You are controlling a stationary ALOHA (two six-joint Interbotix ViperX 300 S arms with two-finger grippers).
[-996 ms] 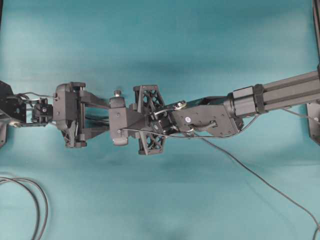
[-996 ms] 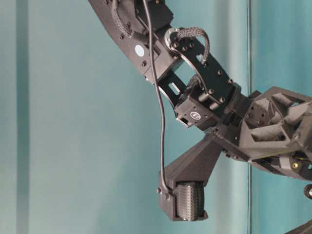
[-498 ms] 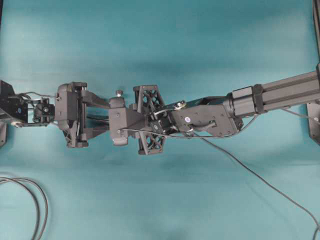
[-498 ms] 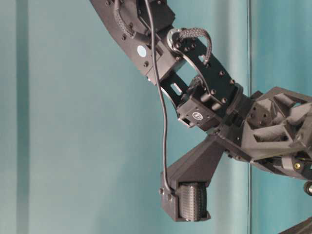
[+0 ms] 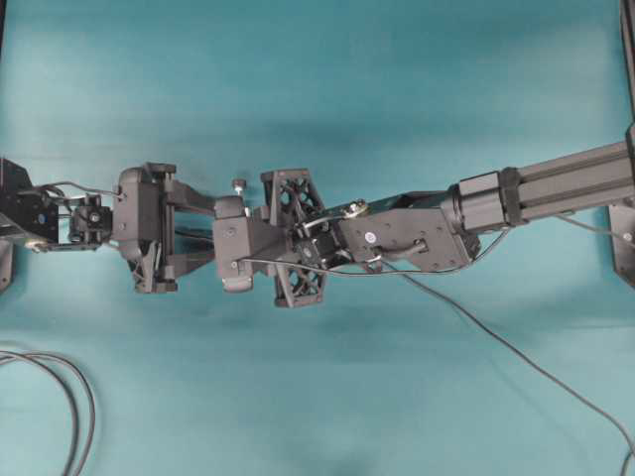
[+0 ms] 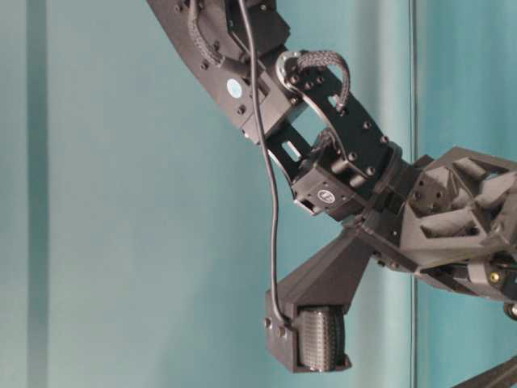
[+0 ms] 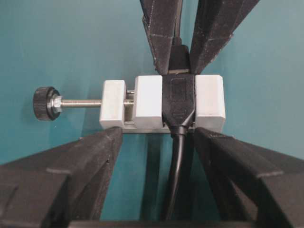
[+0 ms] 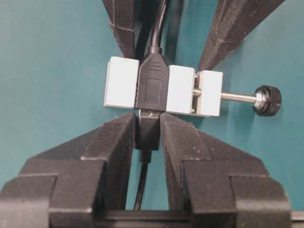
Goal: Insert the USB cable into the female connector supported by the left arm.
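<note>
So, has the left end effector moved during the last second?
Yes, slightly. In the overhead view the left end effector has crept right, away from the looped cables lying unmoved at lower left.

Left arm [image 5: 139,226]: matte black printed housing, solid tapered fingers [image 7: 61,175], thin exposed wires at its 9 o'clock end. Right arm [image 5: 417,233]: black lattice-framed gripper sides [image 5: 293,203], square ribbed boom [image 5: 566,178], white round sticker [image 6: 233,87], braided cable loop [image 6: 323,61], silver screws.
</note>
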